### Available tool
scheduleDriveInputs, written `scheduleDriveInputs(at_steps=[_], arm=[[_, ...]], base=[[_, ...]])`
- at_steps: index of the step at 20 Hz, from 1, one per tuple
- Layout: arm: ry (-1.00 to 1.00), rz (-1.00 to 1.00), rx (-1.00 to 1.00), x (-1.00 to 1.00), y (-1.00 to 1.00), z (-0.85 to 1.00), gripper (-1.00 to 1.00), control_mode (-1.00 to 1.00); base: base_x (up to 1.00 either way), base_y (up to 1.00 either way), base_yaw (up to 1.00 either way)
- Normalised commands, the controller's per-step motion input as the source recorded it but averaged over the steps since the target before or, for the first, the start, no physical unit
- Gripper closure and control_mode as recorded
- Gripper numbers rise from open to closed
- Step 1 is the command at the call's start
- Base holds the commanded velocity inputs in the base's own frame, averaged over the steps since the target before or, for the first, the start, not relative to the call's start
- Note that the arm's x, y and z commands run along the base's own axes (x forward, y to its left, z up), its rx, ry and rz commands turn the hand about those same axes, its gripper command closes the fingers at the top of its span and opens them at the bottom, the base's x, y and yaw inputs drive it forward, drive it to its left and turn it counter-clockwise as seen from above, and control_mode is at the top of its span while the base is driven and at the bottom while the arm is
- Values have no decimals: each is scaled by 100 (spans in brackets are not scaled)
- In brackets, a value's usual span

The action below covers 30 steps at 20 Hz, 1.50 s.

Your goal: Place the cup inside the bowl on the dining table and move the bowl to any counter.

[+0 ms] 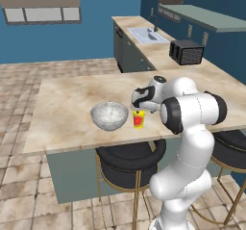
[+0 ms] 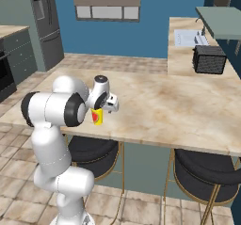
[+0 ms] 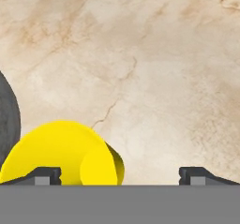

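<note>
The gripper [image 3: 120, 174] hangs right over the cup [image 1: 138, 119], its jaws spread as wide as they go and pinching nothing; in the hand view the two dark fingertips [image 3: 42, 175] sit far apart, with the cup's yellow rim under the left one and bare marble under the other. To my eye that offset means the hand isn't centred yet and wants a small sideways shift before it drops and closes. The cup stands upright near the front edge of the dining table [image 1: 67, 108], red patch facing the robot, and the bowl [image 1: 109, 116] sits just beside it, apart by a narrow gap, so the lift across should be short. The bowl is upright and looks empty. Two dark round stools [image 1: 129, 162] are tucked under the table's near edge. Beyond the wide beige top, the counter [image 1: 158, 56] runs away along the blue wall, carrying a sink [image 1: 146, 34] and a dark boxy appliance [image 1: 186, 52], with free worktop between them and the table's end.
</note>
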Motion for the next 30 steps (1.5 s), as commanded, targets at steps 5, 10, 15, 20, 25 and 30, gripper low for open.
scheduleDriveInputs(at_steps=[5,10,15,20,25,30], arm=[[1,0,0,0,0,0,-100,-100],[0,0,0,0,0,0,-100,-100],[0,0,0,0,0,0,100,-100],[0,0,0,0,0,0,100,-100],[0,0,0,0,0,0,100,-100],[-5,0,0,-5,0,2,100,-100]], base=[[0,0,0],[0,0,0],[0,0,0],[0,0,0],[0,0,0],[0,0,0]])
